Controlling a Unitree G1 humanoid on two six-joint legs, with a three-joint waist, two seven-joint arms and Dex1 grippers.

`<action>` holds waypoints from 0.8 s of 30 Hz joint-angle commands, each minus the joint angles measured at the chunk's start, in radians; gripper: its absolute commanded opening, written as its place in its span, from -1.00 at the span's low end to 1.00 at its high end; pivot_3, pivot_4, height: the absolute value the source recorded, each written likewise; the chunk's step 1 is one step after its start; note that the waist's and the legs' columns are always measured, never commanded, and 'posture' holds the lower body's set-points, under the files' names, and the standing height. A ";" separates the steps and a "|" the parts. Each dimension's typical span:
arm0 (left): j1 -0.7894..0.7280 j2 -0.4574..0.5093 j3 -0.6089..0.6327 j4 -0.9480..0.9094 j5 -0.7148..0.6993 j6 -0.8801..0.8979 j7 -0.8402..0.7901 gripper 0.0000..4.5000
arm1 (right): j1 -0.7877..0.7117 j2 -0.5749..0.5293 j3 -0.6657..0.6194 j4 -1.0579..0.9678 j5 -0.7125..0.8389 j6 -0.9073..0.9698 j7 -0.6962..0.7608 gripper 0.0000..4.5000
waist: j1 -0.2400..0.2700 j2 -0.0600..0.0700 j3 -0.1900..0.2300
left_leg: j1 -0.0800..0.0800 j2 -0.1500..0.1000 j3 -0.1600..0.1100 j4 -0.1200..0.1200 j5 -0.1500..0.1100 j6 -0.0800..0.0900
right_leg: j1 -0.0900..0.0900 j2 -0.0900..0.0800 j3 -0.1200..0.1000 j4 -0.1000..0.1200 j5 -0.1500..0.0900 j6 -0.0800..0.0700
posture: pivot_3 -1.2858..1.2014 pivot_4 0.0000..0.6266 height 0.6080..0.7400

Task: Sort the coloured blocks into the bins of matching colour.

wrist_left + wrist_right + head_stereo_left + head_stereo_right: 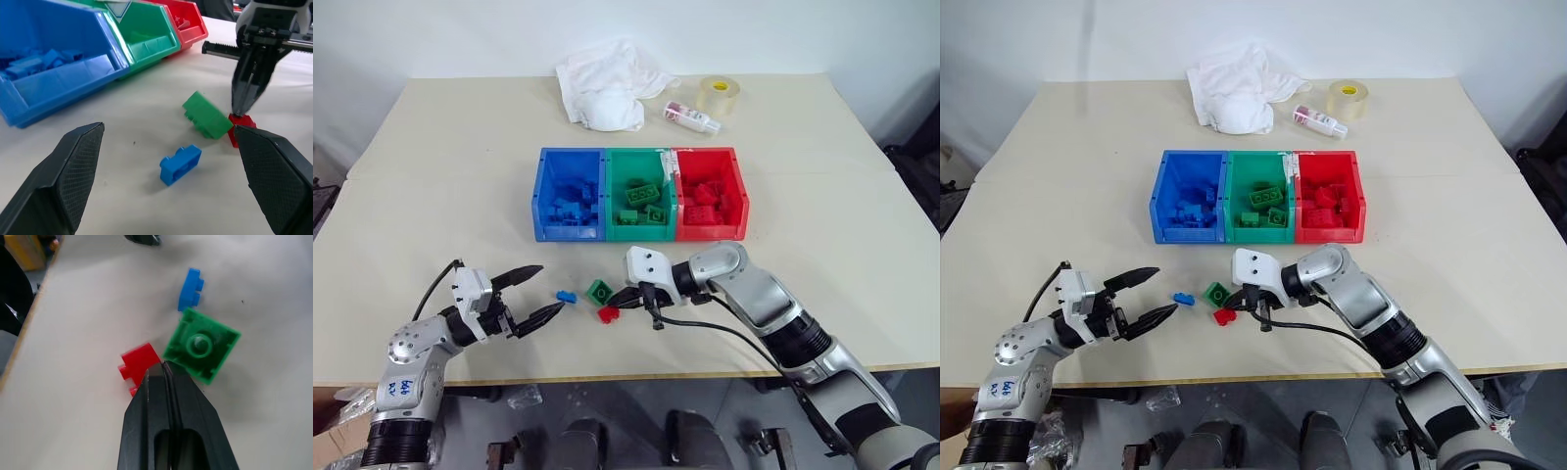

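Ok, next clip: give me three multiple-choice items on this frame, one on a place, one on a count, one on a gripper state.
1. Where does the green block lie?
A. in the green bin
B. on the table in front of the bins
C. on the white cloth

2. How many loose blocks lie on the table outside the bins?
A. one
B. three
C. five

3. How do the right gripper's fingers stand?
A. wide apart
B. shut on the green block
C. shut, with nothing between them

Key: 1 B, it sits on bare tabletop before the green bin. 2 B, the blue block, the green block and the red block. 3 C, the right wrist view shows both fingers pressed together, their tips beside the red block.
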 commanded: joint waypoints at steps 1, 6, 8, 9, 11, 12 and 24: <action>0.003 0.000 0.007 -0.008 -0.003 -0.013 -0.006 1.00 | 0.014 -0.008 -0.055 -0.085 0.056 0.028 0.010 -0.83 | -0.002 0.000 0.000 | 0.000 0.000 0.000 0.000 0.000 0.000 | 0.000 0.000 0.000 0.000 0.000 0.000 | 0.03 -0.52 1.00; 0.009 -0.002 0.007 -0.004 -0.002 -0.019 -0.013 1.00 | 0.026 -0.034 -0.045 -0.109 0.045 0.044 0.008 -0.14 | -0.004 0.000 0.000 | 0.000 0.000 0.000 0.000 0.000 0.000 | 0.000 0.000 0.000 0.000 0.000 0.000 | 0.03 -0.52 1.00; 0.011 -0.003 0.007 -0.003 -0.002 -0.021 -0.015 1.00 | 0.027 -0.041 -0.029 -0.103 0.032 0.038 0.013 0.17 | -0.006 0.000 0.000 | 0.000 0.000 0.000 0.000 0.000 0.000 | 0.000 0.000 0.000 0.000 0.000 0.000 | 0.03 -0.52 1.00; 0.011 -0.003 0.007 -0.002 -0.002 -0.022 -0.016 1.00 | 0.026 -0.040 -0.021 -0.095 0.025 0.033 0.015 0.32 | -0.007 0.000 0.000 | 0.000 0.000 0.000 0.000 0.000 0.000 | 0.000 0.000 0.000 0.000 0.000 0.000 | 0.03 -0.52 1.00; 0.010 -0.005 0.007 -0.002 -0.001 -0.024 -0.017 1.00 | 0.021 -0.034 -0.004 -0.076 0.013 0.024 0.015 0.63 | -0.008 0.000 0.000 | 0.000 0.000 0.000 0.000 0.000 0.000 | 0.000 0.000 0.000 0.000 0.000 0.000 | 0.03 -0.52 1.00; 0.010 -0.006 0.007 -0.001 0.000 -0.024 -0.017 1.00 | 0.016 -0.026 0.007 -0.056 0.001 0.015 0.010 0.77 | -0.008 0.000 0.000 | 0.000 0.000 0.000 0.000 0.000 0.000 | 0.000 0.000 0.000 0.000 0.000 0.000 | 0.03 -0.52 1.00; 0.024 -0.008 0.013 -0.005 -0.001 -0.029 -0.010 1.00 | -0.010 0.039 0.046 0.056 -0.077 -0.040 0.004 0.44 | -0.009 0.000 0.000 | 0.000 0.000 0.000 0.000 0.000 0.000 | 0.000 0.000 0.000 0.000 0.000 0.000 | 0.03 -0.52 1.00</action>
